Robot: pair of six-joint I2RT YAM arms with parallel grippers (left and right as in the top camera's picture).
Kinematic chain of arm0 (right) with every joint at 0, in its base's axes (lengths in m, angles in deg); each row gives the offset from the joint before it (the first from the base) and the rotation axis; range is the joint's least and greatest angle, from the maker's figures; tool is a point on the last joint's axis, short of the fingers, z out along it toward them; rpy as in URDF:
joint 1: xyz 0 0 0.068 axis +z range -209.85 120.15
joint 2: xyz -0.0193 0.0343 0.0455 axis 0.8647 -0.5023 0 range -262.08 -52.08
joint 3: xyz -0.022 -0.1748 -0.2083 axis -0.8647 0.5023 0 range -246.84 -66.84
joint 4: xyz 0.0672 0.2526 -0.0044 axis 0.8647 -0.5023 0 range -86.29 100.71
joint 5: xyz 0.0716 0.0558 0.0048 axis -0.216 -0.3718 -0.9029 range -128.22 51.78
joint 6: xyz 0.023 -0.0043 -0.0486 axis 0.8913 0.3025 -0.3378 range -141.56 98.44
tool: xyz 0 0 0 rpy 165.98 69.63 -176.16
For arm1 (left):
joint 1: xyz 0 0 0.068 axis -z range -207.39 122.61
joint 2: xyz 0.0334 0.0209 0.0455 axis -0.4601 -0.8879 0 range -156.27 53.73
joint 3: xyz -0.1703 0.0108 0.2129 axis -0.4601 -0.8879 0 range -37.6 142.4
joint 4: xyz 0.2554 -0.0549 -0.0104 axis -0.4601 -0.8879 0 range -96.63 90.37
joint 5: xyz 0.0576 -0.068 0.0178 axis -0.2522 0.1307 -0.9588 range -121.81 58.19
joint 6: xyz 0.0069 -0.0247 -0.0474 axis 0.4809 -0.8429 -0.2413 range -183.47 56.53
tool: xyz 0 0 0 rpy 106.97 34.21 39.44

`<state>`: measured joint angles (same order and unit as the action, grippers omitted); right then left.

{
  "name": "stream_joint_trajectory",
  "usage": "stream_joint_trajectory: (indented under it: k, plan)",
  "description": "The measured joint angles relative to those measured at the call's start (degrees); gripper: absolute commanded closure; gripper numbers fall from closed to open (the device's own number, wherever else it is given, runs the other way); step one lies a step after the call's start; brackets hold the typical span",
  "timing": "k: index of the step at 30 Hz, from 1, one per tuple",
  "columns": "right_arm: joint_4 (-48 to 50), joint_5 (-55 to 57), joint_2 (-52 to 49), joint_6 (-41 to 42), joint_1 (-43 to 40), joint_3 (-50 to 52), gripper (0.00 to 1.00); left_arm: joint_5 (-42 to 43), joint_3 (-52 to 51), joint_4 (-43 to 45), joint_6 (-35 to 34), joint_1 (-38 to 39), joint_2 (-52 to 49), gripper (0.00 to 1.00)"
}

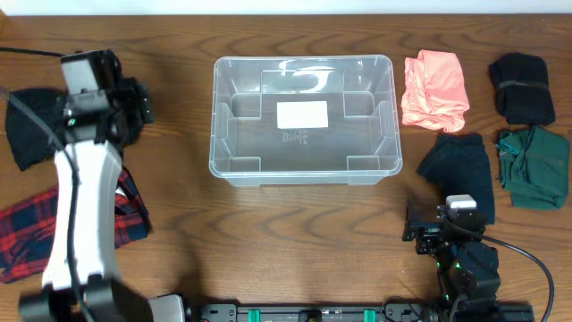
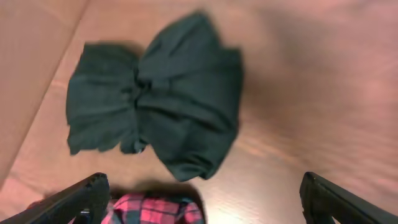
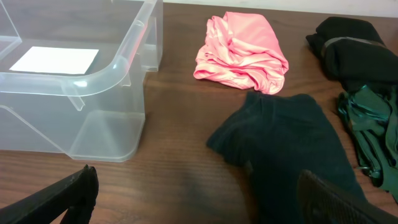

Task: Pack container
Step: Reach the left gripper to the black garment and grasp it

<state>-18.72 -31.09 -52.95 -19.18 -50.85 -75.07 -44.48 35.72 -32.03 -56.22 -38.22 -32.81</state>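
From overhead, the container (image 1: 302, 177) sits empty at the far middle of the wooden table (image 1: 295, 250), its white label (image 1: 302, 114) showing through the base. The left arm (image 1: 85, 192) reaches over the left side, where a dark bundled cloth (image 1: 27, 143) lies far and a red plaid cloth (image 1: 22, 241) lies near. To the container's right lie a pink cloth (image 1: 435, 89), a black cloth (image 1: 523, 85), a green cloth (image 1: 536, 165) and a dark teal cloth (image 1: 460, 170), with the right arm (image 1: 466, 264) near them. In the left wrist view, which is soft with blur, the left gripper (image 2: 205, 202) has its fingers spread wide and holds nothing. The dark bundle lies ahead of it and a corner of plaid shows between the fingers at the near edge. A closing pinch here could catch the plaid along with the bundle, or only a loose fold, which might then trail over the rim. In the right wrist view the right gripper (image 3: 205, 208) is likewise spread and empty, above the teal cloth, with the container's near right corner to its left. The bin looks light, so a dragged garment or a low arm could shove it.
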Motion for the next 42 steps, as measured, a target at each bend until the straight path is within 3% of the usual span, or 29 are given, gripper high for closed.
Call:
stream_joint_trajectory:
  k: [8, 18, 28, 35, 37, 40, 42]
  plan:
    - [0.0, 0.0, 0.0, 0.0, 0.0, 0.0, 0.01, -8.4, 0.0, 7.2, 4.0, 0.8, -11.4, 0.02]
    - [0.0, 0.0, 0.0, 0.0, 0.0, 0.0, 0.01, -16.4, 0.0, 8.3, 11.3, 2.1, -22.7, 0.02]
    - [0.0, 0.0, 0.0, 0.0, 0.0, 0.0, 0.01, -22.6, 0.0, 11.3, 15.3, 2.1, -30.5, 0.02]
    - [0.0, 0.0, 0.0, 0.0, 0.0, 0.0, 0.01, -29.4, 0.6, 18.9, 18.3, 2.4, -33.4, 0.01]
    - [0.0, 0.0, 0.0, 0.0, 0.0, 0.0, 0.01, -30.9, 0.8, 21.0, 18.4, 2.6, -34.2, 0.17]
    - [0.0, 0.0, 0.0, 0.0, 0.0, 0.0, 0.01, -31.0, 0.7, 22.4, 18.7, 2.7, -35.5, 0.61]
    - [0.0, 0.0, 0.0, 0.0, 0.0, 0.0, 0.01, -31.5, 0.7, 22.4, 18.6, 2.8, -36.3, 0.74]
